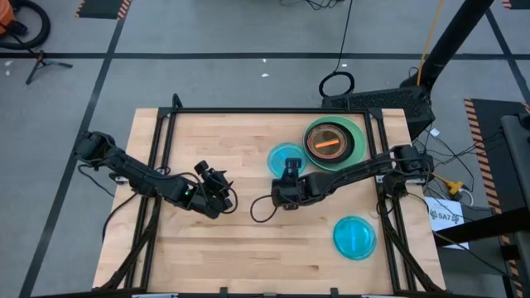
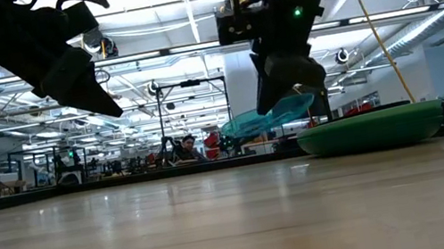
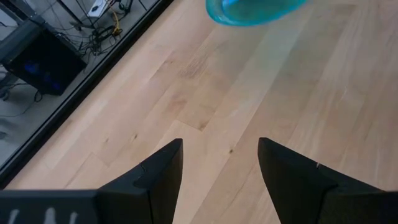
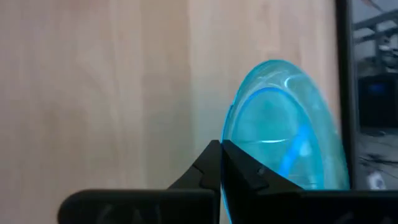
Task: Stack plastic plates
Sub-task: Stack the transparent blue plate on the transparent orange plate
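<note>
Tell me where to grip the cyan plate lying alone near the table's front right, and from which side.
Take the loose cyan plate by its rim, as the right gripper holds the other cyan plate. It lies flat on the table, so only the thin edge offers a pinch. Come from above at a slant, probably on the side facing the right arm, one finger over the rim, one under.

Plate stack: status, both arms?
Right gripper shut on a cyan plate, lifted off the table beside the stack. Left gripper open, empty, mid-table. Second cyan plate lies loose. Nothing blocking.
</note>
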`<control>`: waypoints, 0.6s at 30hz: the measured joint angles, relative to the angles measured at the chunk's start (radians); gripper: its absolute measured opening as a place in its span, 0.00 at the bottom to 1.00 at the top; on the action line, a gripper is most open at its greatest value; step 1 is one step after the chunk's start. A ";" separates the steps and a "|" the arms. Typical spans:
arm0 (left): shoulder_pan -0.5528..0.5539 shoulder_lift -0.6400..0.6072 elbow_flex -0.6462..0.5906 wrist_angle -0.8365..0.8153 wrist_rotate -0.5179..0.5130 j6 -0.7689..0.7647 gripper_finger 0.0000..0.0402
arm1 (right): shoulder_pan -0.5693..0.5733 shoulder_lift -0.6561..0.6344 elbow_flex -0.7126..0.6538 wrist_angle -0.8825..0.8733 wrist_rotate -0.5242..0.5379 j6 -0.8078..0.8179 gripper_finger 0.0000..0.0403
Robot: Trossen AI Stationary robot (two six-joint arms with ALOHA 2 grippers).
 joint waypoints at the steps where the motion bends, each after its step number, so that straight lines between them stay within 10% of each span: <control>1: 0.000 0.000 0.000 0.000 0.000 0.000 0.53 | 0.000 0.000 0.008 -0.023 0.016 0.000 0.00; 18: 0.000 0.000 0.000 -0.001 0.000 0.000 0.53 | -0.007 -0.060 0.074 -0.376 0.146 0.118 0.00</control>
